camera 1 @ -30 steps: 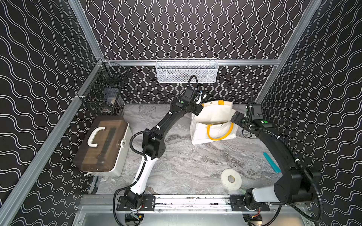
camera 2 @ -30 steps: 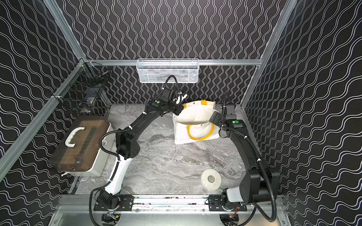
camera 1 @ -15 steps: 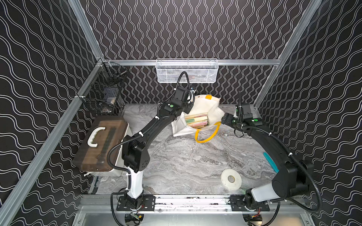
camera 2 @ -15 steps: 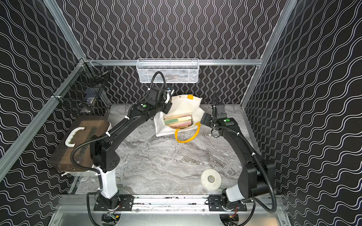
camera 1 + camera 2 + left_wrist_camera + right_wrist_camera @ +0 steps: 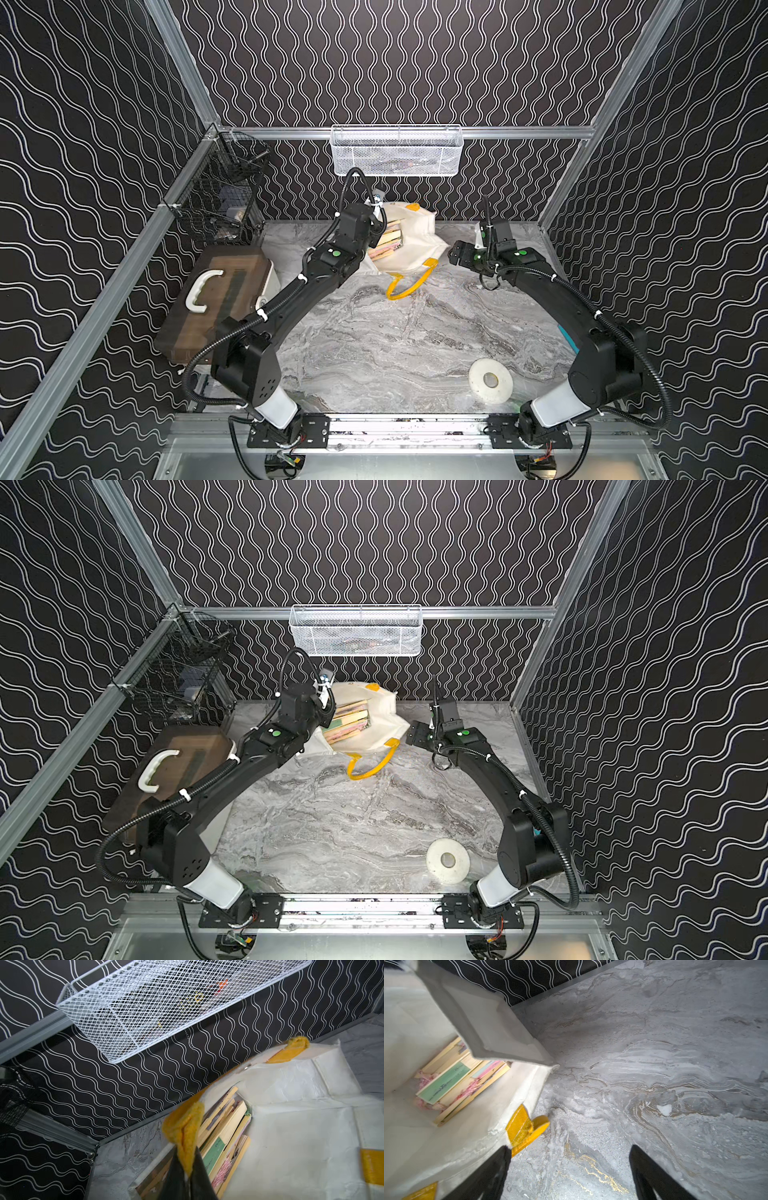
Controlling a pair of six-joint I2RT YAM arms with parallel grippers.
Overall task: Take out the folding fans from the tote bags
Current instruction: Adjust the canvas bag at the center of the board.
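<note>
In both top views the tote bag (image 5: pixel 415 245) (image 5: pixel 382 725) lies slumped at the far middle of the marble table (image 5: pixel 374 340), its mouth gaping upward. The folding fans (image 5: pixel 388 243) (image 5: pixel 347 723) sit stacked inside it as a bundle of tan sticks with green and pink edges. The left gripper (image 5: pixel 374 224) (image 5: pixel 328 702) is at the far left rim of the bag's mouth. The right gripper (image 5: pixel 455 251) (image 5: pixel 415 733) hangs just right of the bag with its jaws spread and nothing between them. A loose handle loop (image 5: pixel 409 280) (image 5: pixel 372 762) trails from the bag onto the table on the near side. A brown-lidded box (image 5: pixel 220 299) stands at the left and a white roll (image 5: pixel 490 380) lies near right.

In the left wrist view the left gripper (image 5: pixel 187 1159) is clenched on the bag's fuzzy yellow handle (image 5: pixel 182 1124), which is pinched between its black fingers (image 5: pixel 201 1174). Just behind the handle, inside the bag (image 5: pixel 301 1126), the fans (image 5: pixel 224 1134) lie side by side. A green fan (image 5: pixel 215 1152) carries a small dark mark, too small to read. The white mesh basket (image 5: pixel 166 1005) hangs on the far wall.

In the right wrist view the right gripper (image 5: pixel 569 1147) is released, and bare table (image 5: pixel 654 1064) shows between its fingers (image 5: pixel 643 1167). The other finger overlaps the bag's rim (image 5: pixel 467 1142); whether it touches cannot be told. The fans (image 5: pixel 467 1082) lie deep in the bag, with pink tassels among them. The green fan (image 5: pixel 444 1084) bears a line of dark writing, too blurred to read.
</note>
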